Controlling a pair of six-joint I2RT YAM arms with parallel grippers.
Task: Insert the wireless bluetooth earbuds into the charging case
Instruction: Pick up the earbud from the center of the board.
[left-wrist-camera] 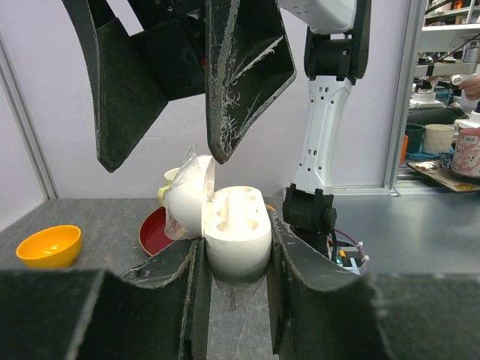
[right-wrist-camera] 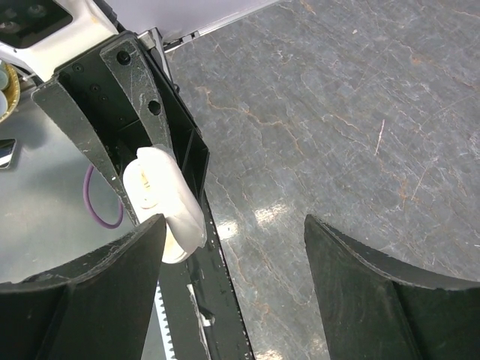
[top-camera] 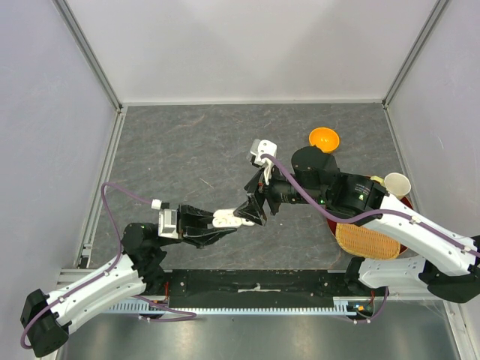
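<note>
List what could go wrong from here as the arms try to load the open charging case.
1. A fingertip of the right end effector hangs right beside the raised lid; descending could knock it shut.
2. The left end effector grips only the lower body of the charging case; a push from above might tilt it or make it slip.
3. Both sockets look empty, and the open right end effector carries nothing to insert.

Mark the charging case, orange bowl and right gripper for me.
charging case [left-wrist-camera: 238,244]: left wrist view, front wall of the open base half.
orange bowl [top-camera: 324,139]: top external view, middle of its bare inside.
right gripper [right-wrist-camera: 234,225]: right wrist view, midway between its two fingertips.
</note>
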